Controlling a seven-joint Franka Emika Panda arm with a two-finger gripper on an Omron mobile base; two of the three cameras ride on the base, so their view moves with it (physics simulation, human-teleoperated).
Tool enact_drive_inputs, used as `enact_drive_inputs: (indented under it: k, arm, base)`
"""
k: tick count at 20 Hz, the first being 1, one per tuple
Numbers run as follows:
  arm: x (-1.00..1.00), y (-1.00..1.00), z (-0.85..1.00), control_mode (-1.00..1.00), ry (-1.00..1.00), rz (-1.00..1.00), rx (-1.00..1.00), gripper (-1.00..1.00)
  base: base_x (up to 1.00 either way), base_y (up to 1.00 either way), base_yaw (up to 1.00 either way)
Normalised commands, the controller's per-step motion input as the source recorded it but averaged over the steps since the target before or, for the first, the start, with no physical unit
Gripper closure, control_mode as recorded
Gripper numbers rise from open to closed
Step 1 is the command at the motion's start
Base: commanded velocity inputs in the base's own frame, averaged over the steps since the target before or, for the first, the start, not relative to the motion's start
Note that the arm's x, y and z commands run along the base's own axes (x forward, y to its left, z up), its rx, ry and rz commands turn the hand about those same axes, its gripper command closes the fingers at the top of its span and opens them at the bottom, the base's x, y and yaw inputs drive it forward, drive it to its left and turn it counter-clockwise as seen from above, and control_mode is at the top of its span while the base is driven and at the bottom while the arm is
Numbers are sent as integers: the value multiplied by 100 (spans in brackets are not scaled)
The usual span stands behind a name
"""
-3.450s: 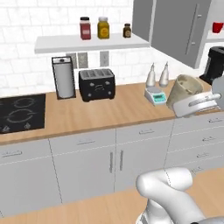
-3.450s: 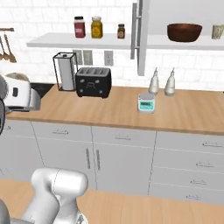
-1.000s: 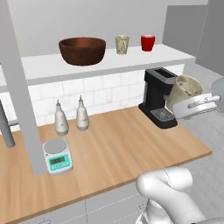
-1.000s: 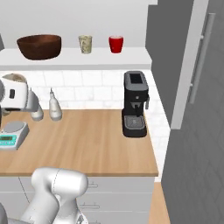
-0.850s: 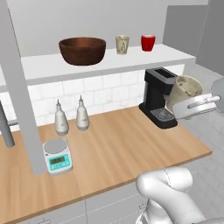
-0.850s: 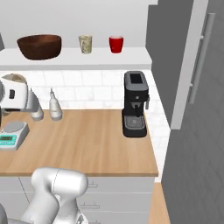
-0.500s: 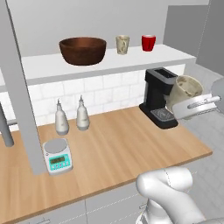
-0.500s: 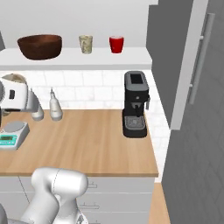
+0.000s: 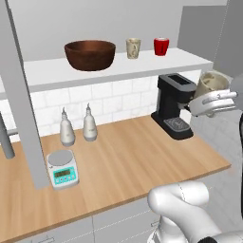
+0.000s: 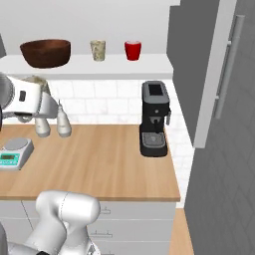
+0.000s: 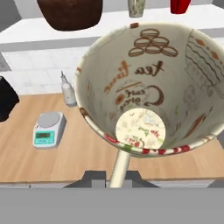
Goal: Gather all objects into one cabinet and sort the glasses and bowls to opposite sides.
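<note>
My gripper [image 9: 214, 101] is shut on the handle of the beige mug [image 9: 211, 84], held tilted to the right of the coffee machine, below shelf height. In the hand view the mug's printed inside [image 11: 144, 87] faces me. On the cabinet's white shelf board [image 9: 118, 69] the dark brown bowl [image 9: 90, 53] stands at the left. The speckled tumbler [image 9: 133, 48] and the red cup [image 9: 161, 46] stand to its right. The same trio shows as bowl [image 10: 46, 52], tumbler [image 10: 98, 50] and red cup [image 10: 132, 50] in the right base view.
A black coffee machine [image 9: 175, 112] stands on the wooden counter [image 9: 123, 161] just left of the mug. Two white bottles [image 9: 77, 126] and a small scale [image 9: 61, 169] sit further left. The open cabinet door [image 10: 219, 69] with its bar handle hangs at the right.
Since the oldest frames the base has driven right along the counter, so the whole picture shifted. Over the last second the arm and mug have moved up slightly.
</note>
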Motion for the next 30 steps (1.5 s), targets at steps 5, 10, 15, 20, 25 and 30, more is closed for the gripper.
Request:
enact_drive_inputs:
  k: [5,10,15,20,25,30]
  arm:
    - [100,-35,0,-100,0,-24,-11,100]
    - [68,-73,-7,-100,0,-11,-14,100]
    - [95,-47,-2,-100,0,-3,-6,100]
    - [70,-6,0,-100,0,0,0,100]
    - [40,0,0,-100,0,0,0,100]
    - [31,-5,33,-100,-1,0,0,100]
  base:
    - [0,0,0]
    - [0,0,0]
    - [0,0,0]
    - [0,0,0]
    - [0,0,0]
    - [0,0,0]
